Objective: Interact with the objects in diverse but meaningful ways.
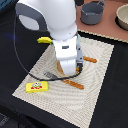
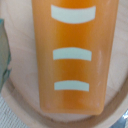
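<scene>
The orange-brown bread loaf (image 2: 72,55) with three pale stripes fills the wrist view. It lies on a round pale wooden plate (image 2: 20,102). In the exterior view my gripper (image 1: 68,67) hangs low right over the loaf (image 1: 61,68) and plate in the middle of the mat, and the hand hides most of them. The fingers are open. The yellow banana (image 1: 45,40) lies on the mat's far edge toward the exterior view's left. The flat yellow box (image 1: 38,87) lies at the mat's near left corner.
A striped beige placemat (image 1: 95,85) covers a black table. Two orange utensil handles lie on it beside the plate. A small grey utensil (image 1: 48,75) lies near the box. A dark grey pot (image 1: 92,12) and a pale bowl (image 1: 123,16) stand at the back.
</scene>
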